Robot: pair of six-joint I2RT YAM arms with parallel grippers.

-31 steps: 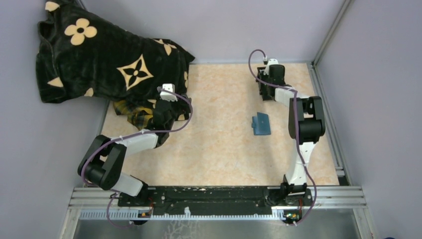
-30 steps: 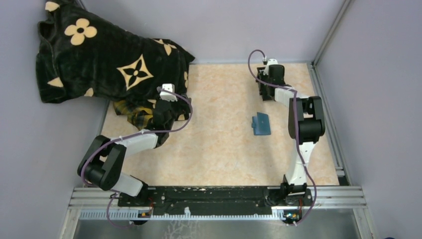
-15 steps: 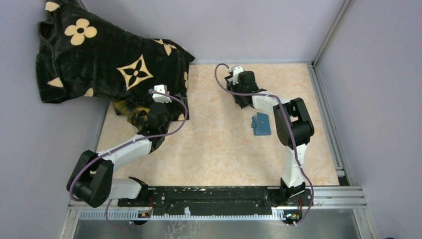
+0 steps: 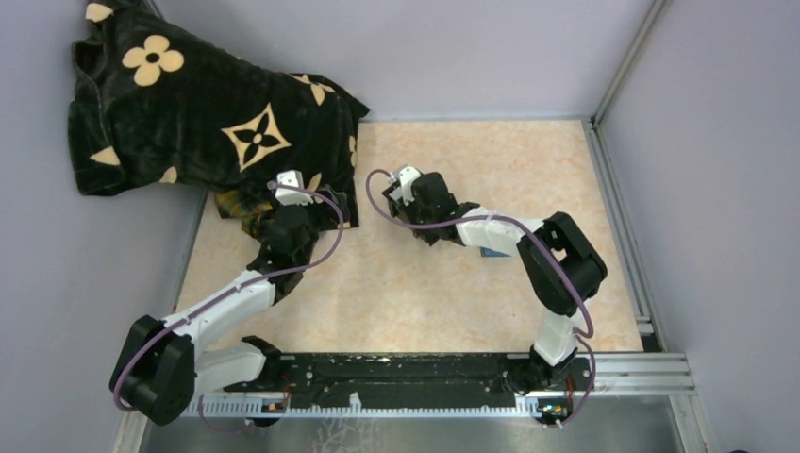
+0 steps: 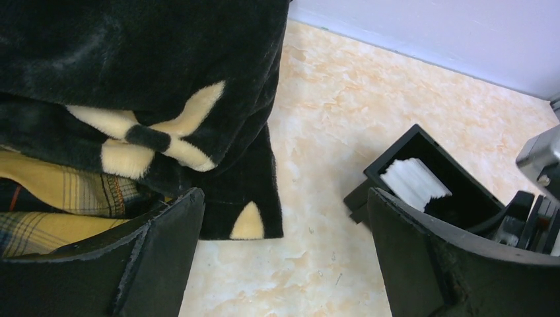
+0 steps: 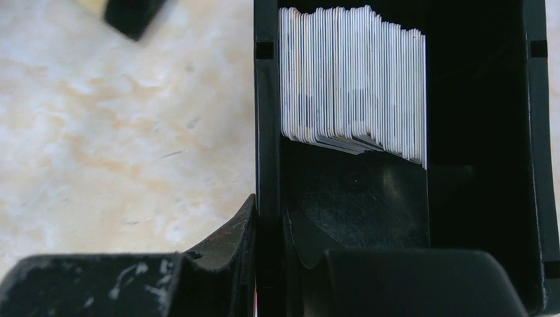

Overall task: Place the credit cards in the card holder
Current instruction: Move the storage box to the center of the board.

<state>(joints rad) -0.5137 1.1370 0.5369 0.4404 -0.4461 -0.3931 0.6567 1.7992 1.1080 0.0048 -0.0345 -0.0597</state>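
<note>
Nearest the bases, the right arm now folds low across the middle of the table (image 4: 425, 302). A second ago it was stretched to the far right corner. The blue card holder (image 4: 491, 253) has not budged, but the forearm now lies over it, so only a sliver shows in the top view. Whether it is open or folded cannot be told.

Just beyond it, the right gripper (image 6: 271, 231) brings the black box (image 6: 475, 132) along. Its fingers are pinched on the box's left wall, one pad outside and one inside. The box has been dragged from the far right corner to mid-table, left of the holder.

The credit cards (image 6: 353, 86) have come along too. They stand on edge in a tight pale stack against one end of the box, and none is out yet.

The left gripper (image 5: 284, 198) hangs with its fingers spread wide and nothing between them. That arm has barely moved over the last second, staying by the blanket. From its wrist camera the box and its white stack now sit just off to the right.

Farthest back, the black flower-patterned blanket (image 4: 208, 104) lies heaped in the left corner, with a yellow plaid cloth (image 5: 59, 205) peeking out beneath.

This looks like staging. The cards are now within both arms' reach and near the holder. No card has been picked yet, so the job proper seems barely begun.
</note>
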